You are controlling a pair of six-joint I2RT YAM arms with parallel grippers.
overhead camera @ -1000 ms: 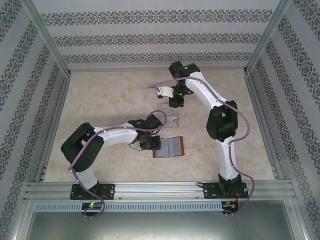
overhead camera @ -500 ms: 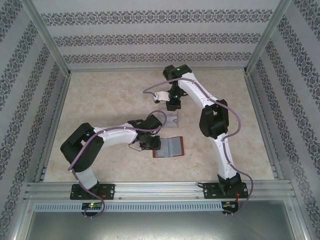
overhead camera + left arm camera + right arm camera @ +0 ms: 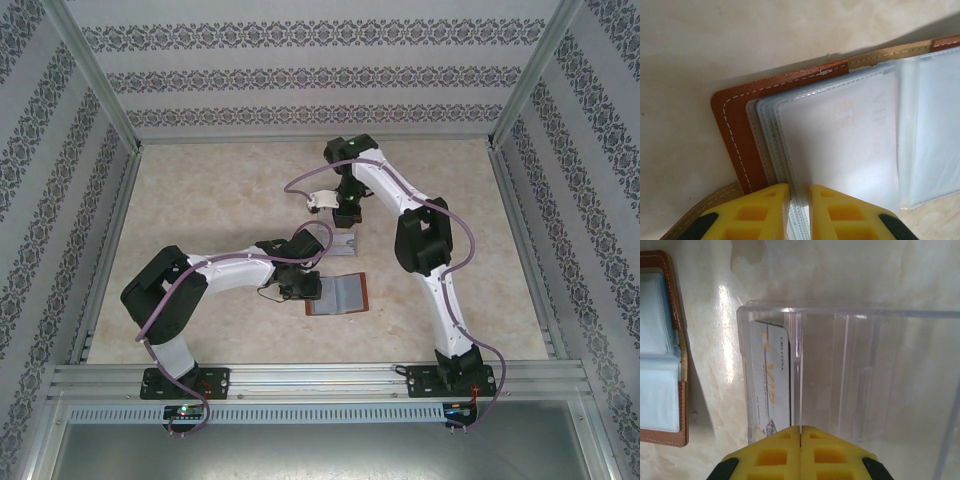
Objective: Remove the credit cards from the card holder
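Leftmost, the left gripper (image 3: 799, 200) is narrowed onto the sleeve edges of the one card holder (image 3: 735, 130), which lies open on the table (image 3: 200, 200). Further right, one clear stand (image 3: 865, 365) holds one pale credit card (image 3: 771, 375) in a slot. The right gripper (image 3: 800, 435) hovers over the stand, its jaws fully closed and empty.

Bright, even light from above, with soft shadows and some glare.
In the top view the bench (image 3: 200, 200) is evenly lit and the arms throw only faint shadows. In the left wrist view a broad soft shadow lies around the card holder (image 3: 735, 130), and the yellow fingers (image 3: 760, 215) look slightly blurred. In the right wrist view white glare shines on the bench and along the edges of the clear stand (image 3: 865, 365).
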